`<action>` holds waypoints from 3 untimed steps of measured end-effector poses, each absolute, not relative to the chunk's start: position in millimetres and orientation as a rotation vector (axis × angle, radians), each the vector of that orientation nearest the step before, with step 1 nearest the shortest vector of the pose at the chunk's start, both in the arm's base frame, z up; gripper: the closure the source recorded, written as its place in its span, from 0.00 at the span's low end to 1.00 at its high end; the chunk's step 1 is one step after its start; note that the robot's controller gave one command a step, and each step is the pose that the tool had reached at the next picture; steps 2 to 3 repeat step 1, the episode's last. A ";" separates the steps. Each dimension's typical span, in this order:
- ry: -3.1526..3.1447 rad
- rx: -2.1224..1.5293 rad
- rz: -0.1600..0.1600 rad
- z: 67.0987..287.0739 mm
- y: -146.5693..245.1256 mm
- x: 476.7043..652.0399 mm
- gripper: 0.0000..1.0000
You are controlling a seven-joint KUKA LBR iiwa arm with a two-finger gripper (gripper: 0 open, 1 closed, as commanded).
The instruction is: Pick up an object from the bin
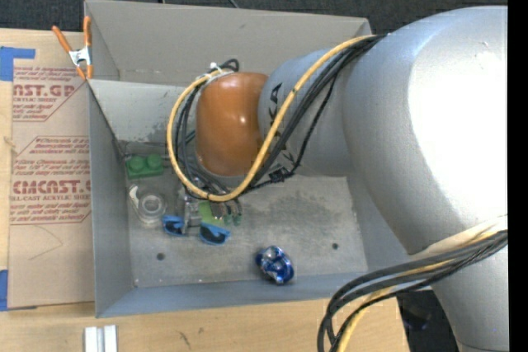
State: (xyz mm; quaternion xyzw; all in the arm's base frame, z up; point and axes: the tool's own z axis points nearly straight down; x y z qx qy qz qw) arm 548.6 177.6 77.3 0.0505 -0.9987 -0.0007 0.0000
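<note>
Grey bin floor, lower left of frame: pincer low among small blue pieces (open or clenched, cannot tell). Likely nothing lifted yet; grasp and raise remain.

green brick, clear cup near it, blue-white ball well apart

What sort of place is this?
Probably a lab bin-picking station: a grey metal bin, small loose things like a green brick and clear cup, and the gripper down inside.
</note>
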 end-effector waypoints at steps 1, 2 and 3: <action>-3.143 0.212 -0.004 201.8 193.8 530.7 1.00; -3.143 0.212 -0.004 201.8 193.8 530.7 1.00; -3.143 0.212 -0.004 201.8 193.8 530.7 1.00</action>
